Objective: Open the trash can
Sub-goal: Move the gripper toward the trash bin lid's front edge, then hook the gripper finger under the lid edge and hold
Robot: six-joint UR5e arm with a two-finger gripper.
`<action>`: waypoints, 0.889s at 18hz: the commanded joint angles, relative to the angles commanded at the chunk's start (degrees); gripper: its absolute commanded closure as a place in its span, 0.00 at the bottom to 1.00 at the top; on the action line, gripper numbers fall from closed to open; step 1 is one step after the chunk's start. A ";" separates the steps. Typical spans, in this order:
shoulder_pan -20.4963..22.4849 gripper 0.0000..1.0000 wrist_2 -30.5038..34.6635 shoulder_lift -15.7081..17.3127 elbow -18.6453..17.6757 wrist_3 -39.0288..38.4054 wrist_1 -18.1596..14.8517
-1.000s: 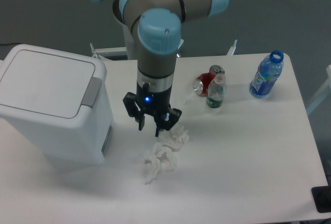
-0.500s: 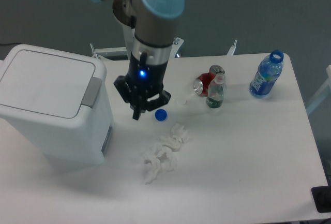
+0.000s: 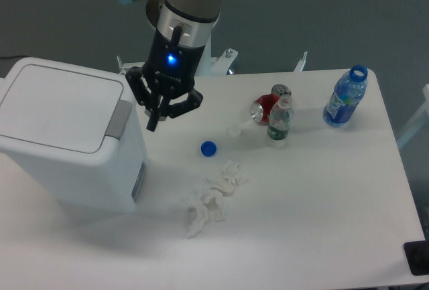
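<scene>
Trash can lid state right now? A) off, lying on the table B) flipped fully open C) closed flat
C: the white lid sits flat on the trash can, grey tab unpressed, with the hand just to its right, not touching.

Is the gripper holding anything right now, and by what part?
Nothing is held. The gripper hangs empty beside the trash can, near its grey tab.
</scene>
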 joint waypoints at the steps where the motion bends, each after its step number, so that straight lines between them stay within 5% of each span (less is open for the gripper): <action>1: -0.09 0.98 0.00 0.17 -0.44 -0.35 0.00; 16: -2.11 0.98 0.09 0.97 -3.43 -0.71 0.62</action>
